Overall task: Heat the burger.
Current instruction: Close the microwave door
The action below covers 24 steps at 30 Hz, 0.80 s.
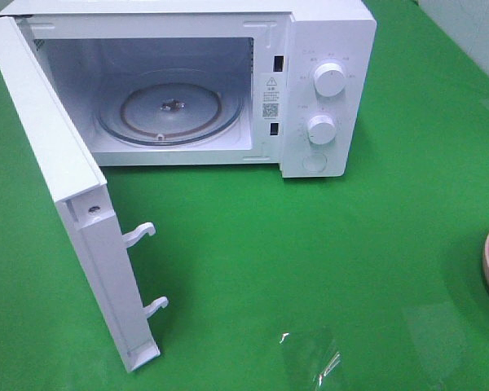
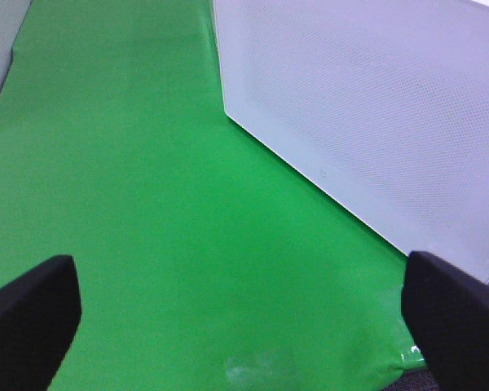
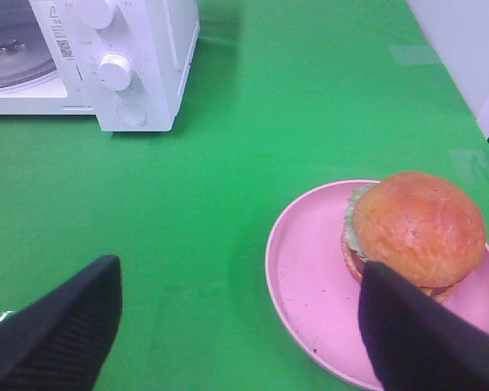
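Black right gripper (image 3: 236, 326) gapes wide, empty, above the burger (image 3: 416, 232); left gripper (image 2: 244, 314) spread wider still, empty.

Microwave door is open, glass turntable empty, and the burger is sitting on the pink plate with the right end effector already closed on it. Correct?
Not quite. The white microwave has its door open and its round glass turntable bare, and the golden-brown bun burger sits on the round pink plate. But the right wrist view shows the right end effector open, its fingers spread and gripping nothing.
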{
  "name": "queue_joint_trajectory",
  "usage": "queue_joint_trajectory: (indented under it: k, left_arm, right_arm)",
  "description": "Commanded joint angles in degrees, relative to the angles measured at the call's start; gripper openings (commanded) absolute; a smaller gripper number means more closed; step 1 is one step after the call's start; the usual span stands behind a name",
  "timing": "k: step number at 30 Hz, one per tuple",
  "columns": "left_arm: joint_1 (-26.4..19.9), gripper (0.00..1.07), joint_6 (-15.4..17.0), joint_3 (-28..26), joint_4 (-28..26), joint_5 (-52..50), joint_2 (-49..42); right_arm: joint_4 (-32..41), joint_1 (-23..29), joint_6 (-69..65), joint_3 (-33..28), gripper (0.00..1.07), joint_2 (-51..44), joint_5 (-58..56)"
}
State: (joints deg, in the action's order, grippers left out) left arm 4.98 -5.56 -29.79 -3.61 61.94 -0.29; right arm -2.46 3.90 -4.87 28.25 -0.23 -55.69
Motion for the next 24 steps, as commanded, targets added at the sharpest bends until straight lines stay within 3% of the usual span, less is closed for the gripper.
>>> queue_joint_trajectory:
  k: [1, 24]
  left_arm:
    - [-0.1, 1.00, 0.2, 0.2, 0.1, -0.6, -0.3]
    - [-0.1, 1.00, 0.2, 0.2, 0.1, -0.6, -0.3]
  right_arm:
    - [0.3, -0.5, 0.5, -0.1, 0.76, -1.5, 0.6]
    - [0.3, -0.5, 0.5, -0.1, 0.76, -1.5, 0.6]
